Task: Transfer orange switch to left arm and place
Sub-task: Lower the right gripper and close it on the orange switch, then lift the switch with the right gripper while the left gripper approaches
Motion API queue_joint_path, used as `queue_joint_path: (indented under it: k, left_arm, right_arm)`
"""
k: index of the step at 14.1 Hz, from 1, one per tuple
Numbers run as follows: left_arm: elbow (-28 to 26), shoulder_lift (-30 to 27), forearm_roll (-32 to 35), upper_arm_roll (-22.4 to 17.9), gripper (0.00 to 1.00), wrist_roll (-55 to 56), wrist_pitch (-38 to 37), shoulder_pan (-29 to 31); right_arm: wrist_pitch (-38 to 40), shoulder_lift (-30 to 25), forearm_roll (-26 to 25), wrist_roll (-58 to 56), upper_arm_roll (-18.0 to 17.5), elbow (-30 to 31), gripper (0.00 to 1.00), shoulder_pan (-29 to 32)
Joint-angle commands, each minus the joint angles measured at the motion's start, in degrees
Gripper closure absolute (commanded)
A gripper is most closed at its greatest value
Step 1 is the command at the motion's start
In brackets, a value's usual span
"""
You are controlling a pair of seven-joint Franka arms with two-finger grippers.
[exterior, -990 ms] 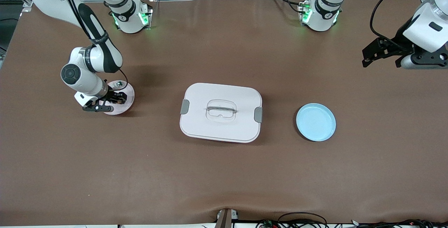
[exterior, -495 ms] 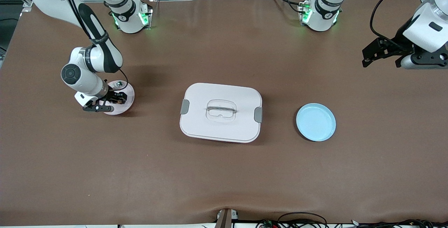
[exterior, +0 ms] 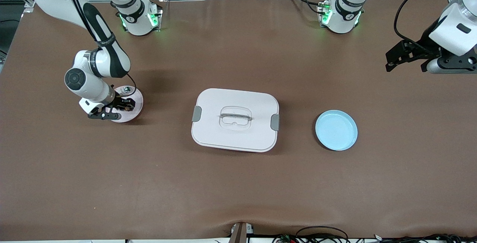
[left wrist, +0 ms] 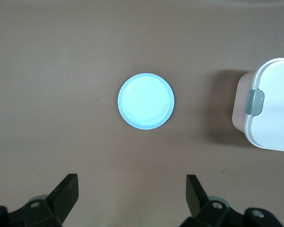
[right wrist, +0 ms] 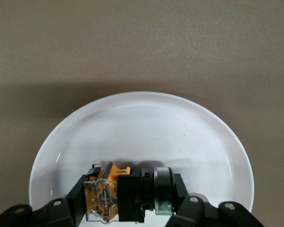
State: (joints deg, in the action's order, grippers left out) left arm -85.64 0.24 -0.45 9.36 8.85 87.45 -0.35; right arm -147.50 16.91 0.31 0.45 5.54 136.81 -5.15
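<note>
Nothing has shifted — right gripper (right wrist: 128,208) stays clenched on the small black-and-orange switch (right wrist: 116,194) in the white round plate (right wrist: 146,123); left gripper (left wrist: 132,198), spread, waits above the brown desk (exterior: 238,183).

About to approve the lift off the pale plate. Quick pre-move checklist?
1. Right gripper at the orange switch: ok, fingers flank it on the pale plate.
2. Grasp closed firmly on the switch: cannot tell, the contact is at the edge of the right wrist view.
3. Box out of the lift path: ok, it sits mid-table, apart from the plate.
4. Left gripper ready to receive: ok, open, waiting high over the left arm's end of the table.
5. Blue plate free: ok, nothing on it.
6. Small green piece on the pale plate: ok, apart from the fingers.
</note>
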Motion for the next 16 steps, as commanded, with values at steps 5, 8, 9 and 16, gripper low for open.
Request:
queue_joint_path:
  k: [5,8,9,16]
  left_arm:
    - [0.74,0.29,0.02,0.04,0.00,0.29,-0.62,-0.18]
    - [0.74,0.20,0.02,0.04,0.00,0.20,-0.62,-0.09]
    - [0.74,0.29,0.10,0.04,0.00,0.20,-0.53,-0.09]
    - [0.39,3.09,0.02,0.04,0.00,-0.50,0.70,-0.09]
  right_arm:
    - [16.77,-9.52,1.18,0.43,0.26,-3.55,0.87,-2.14]
    - [29.59,-10.93,1.18,3.49,-0.01,-10.49,0.87,-3.11]
    - [33.99,-11.20,1.27,5.25,-0.01,-13.21,0.87,-4.16]
    - [57.12,-11.02,6.62,21.32,-0.01,-31.14,0.87,-10.40]
